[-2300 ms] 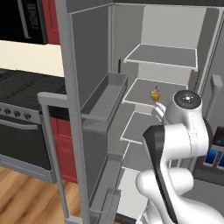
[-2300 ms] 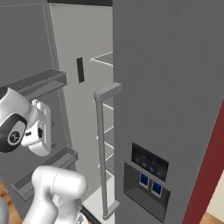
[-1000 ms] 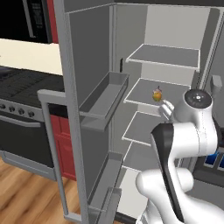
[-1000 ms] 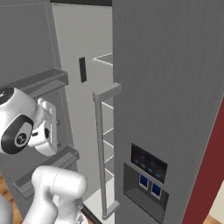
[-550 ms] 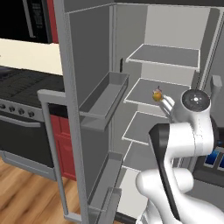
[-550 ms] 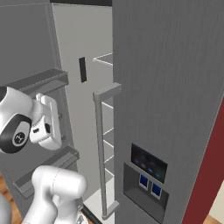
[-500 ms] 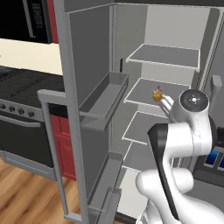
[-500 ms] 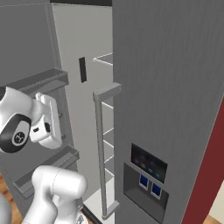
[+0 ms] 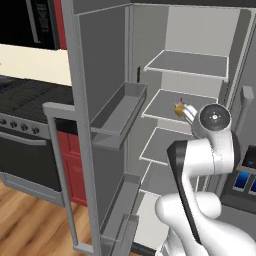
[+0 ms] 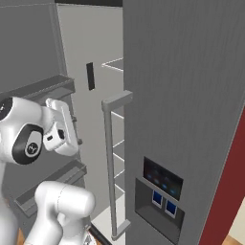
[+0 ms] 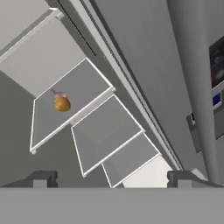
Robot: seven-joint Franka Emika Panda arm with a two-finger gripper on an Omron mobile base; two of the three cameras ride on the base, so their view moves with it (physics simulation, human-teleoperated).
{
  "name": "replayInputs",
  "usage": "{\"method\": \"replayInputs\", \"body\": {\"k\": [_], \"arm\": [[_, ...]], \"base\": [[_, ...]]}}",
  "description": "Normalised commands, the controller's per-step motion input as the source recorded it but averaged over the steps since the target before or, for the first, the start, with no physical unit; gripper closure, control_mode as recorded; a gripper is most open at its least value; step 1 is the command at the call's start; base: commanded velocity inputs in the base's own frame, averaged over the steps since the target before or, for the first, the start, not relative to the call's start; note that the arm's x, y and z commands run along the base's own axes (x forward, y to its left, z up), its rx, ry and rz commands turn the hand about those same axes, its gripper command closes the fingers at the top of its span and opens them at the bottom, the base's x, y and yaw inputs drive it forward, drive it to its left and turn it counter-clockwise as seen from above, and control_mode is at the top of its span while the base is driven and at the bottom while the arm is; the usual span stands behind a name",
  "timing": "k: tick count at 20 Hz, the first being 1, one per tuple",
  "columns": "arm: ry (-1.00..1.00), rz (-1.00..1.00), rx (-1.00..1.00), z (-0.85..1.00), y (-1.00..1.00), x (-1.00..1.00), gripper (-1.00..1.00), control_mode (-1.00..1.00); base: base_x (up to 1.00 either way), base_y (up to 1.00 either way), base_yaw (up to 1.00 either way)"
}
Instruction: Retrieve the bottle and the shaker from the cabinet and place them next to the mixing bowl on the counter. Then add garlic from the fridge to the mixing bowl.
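While its two dark finger tips stand wide apart at the bottom of the hand view, the end effector is fully open, holding nothing and touching nothing. It points into the open fridge, with the shelves well beyond the tips.

The garlic, a small orange-yellow bulb, lies alone on the second shelf from the top; in the left base view the same garlic sits just beyond the arm's round wrist joint, near the shelf's middle.

Compared with a second ago, the wrist has dropped slightly and drawn a little nearer the garlic shelf; the base has not moved, and the garlic lies where it was.

Counted: one garlic, four shelves inside the fridge, one open door with two bins.
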Motion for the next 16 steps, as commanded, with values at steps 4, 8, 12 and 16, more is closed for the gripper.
{"method": "replayInputs", "body": {"k": [4, 8, 12, 16], "arm": [[0.00, 0.03, 0.00, 0.15, -0.43, 0.20, -1.00, -1.00], [0.02, 0.02, 0.02, 0.35, -0.16, 0.39, -1.00, -1.00], [0.05, 0.00, 0.00, 0.33, 0.00, 0.51, -1.00, -1.00], [0.06, 0.02, 0.00, 0.19, -0.03, 0.54, -1.00, -1.00]], "base": [[0.00, 0.00, 0.00], [0.00, 0.00, 0.00], [0.00, 0.00, 0.00], [0.00, 0.00, 0.00]]}}
